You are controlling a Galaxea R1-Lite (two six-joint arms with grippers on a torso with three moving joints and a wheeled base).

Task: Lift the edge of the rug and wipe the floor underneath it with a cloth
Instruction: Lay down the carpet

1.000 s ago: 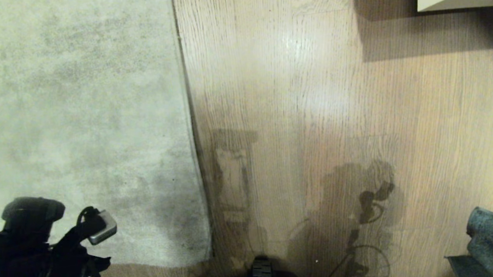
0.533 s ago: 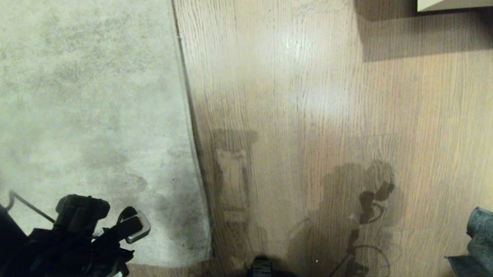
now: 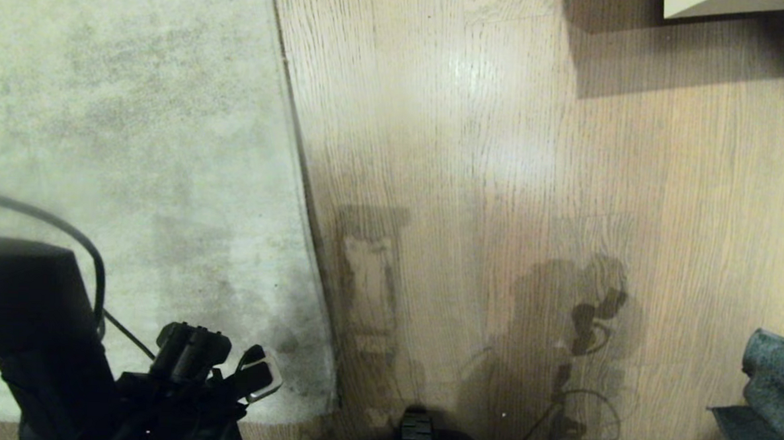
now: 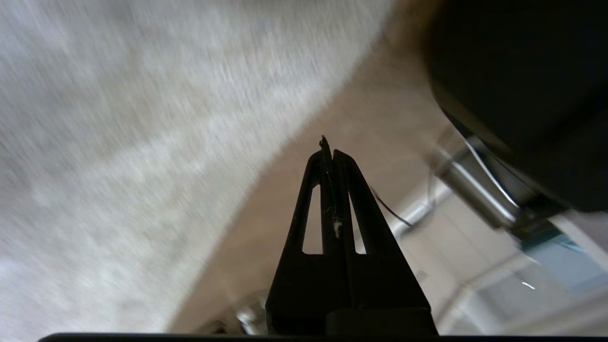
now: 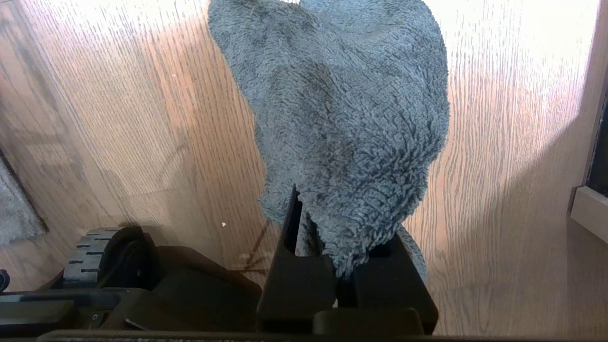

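Swinging closer toward the rug edge, the left gripper stays pinched empty, ready to lift, while the right gripper clamps the cloth for wiping.

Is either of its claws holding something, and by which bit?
The right gripper pinches the dark teal-grey terry cloth by one bunched end. The left gripper is shut and empty.

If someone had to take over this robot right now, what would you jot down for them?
Left gripper: shut, empty, low over the rug's near corner.
Right gripper: shut on the cloth, held above the floor at the robot's right.
Done: cloth picked up.
Left: open the left gripper, lift the rug edge, which lies flat, then wipe the floor beneath it.
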